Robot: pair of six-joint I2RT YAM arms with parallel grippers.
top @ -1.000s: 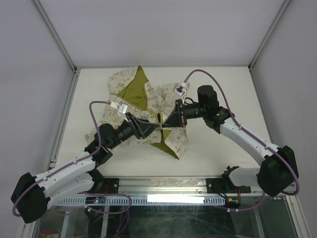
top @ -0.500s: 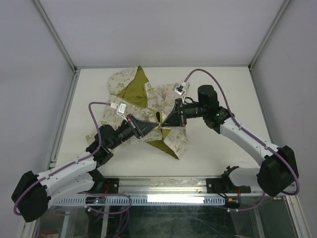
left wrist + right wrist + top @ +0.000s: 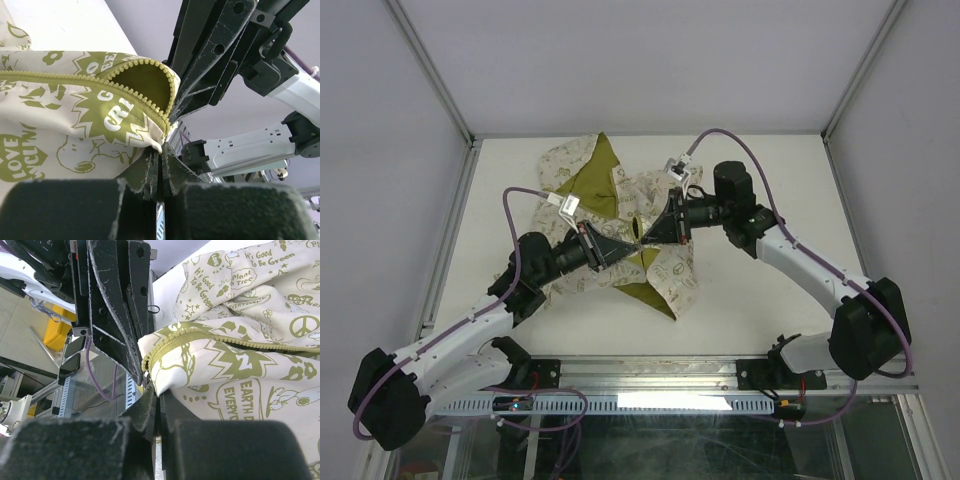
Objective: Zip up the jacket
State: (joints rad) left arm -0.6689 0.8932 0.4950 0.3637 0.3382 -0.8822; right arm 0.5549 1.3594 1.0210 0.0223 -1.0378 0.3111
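The cream jacket [image 3: 582, 176] with olive prints lies crumpled at the table's middle back, its olive lining showing. My left gripper [image 3: 636, 246] and right gripper [image 3: 642, 240] meet tip to tip over its front edge. In the left wrist view the left gripper [image 3: 161, 146] is shut on a corner of the jacket [image 3: 75, 125] by the olive zipper teeth [image 3: 150, 107]. In the right wrist view the right gripper [image 3: 156, 392] is shut on the other jacket [image 3: 240, 375] corner under the zipper teeth [image 3: 165, 342]. Both corners are lifted off the table.
The white table [image 3: 770, 300] is walled by aluminium posts [image 3: 430, 70] at left and right. A metal rail [image 3: 650, 375] runs along the near edge. Purple cables [image 3: 720, 140] loop over both wrists.
The left gripper has closed on its jacket corner. The right arm has shifted slightly left.
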